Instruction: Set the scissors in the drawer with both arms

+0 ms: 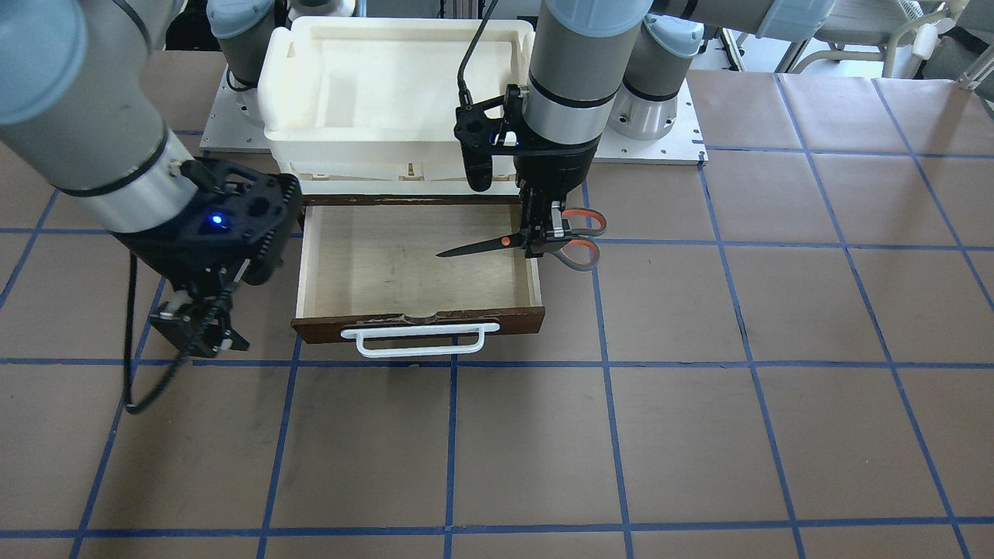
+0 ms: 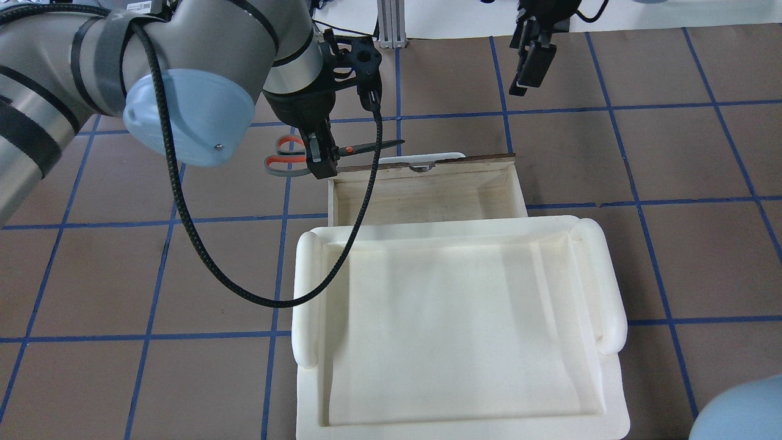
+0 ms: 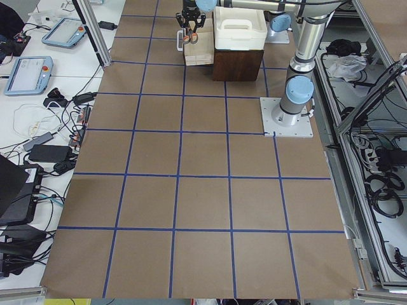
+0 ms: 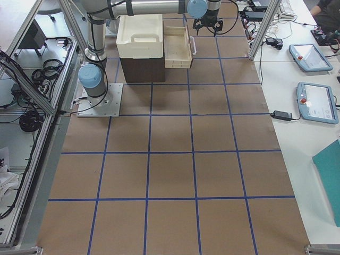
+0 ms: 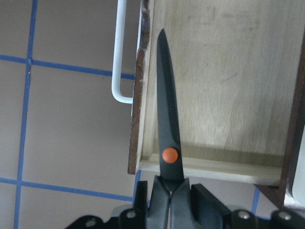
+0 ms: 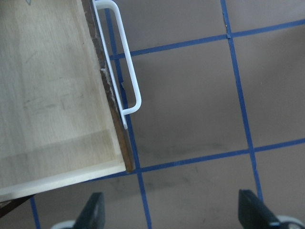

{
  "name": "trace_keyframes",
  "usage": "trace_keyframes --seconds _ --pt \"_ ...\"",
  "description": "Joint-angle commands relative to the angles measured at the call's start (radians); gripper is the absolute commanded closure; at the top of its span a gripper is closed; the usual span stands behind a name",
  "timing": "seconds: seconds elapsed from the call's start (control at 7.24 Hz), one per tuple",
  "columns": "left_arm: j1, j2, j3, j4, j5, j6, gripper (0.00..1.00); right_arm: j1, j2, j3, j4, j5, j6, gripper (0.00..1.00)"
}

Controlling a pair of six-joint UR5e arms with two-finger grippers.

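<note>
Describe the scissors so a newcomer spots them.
Find the cream tray by the robot's base; an open wooden drawer sticks out beneath it. The scissors hang over the drawer's side wall, clamped in the left gripper: the only thing with orange-lined handles and an orange pivot dot.

Robotics lab: two arms (image 3: 296, 94) bolted to plates (image 3: 270, 127) at a blue-taped grid surface (image 3: 203, 203); teach pendants (image 3: 27, 73) and cabling (image 3: 39, 136) line its side edges.
</note>
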Motion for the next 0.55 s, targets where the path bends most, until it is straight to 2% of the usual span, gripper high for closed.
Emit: trace_keyframes --seconds 0.0,0.28,0.41 --pt "-0.054 -0.053 0.012 0.007 -0.02 -0.023 0.97 -0.113 -0.092 0.007 0.164 -0.014 0.007 0.0" --pt "-0.106 -0.121 0.059 0.008 -0.013 -0.089 0.97 -0.209 -0.118 0.011 0.2 -0.014 0.053 0.0" --pt "-0.118 -0.138 0.064 0.008 -0.023 -0.1 0.97 -0.208 -0.13 0.025 0.2 -0.02 0.202 0.0"
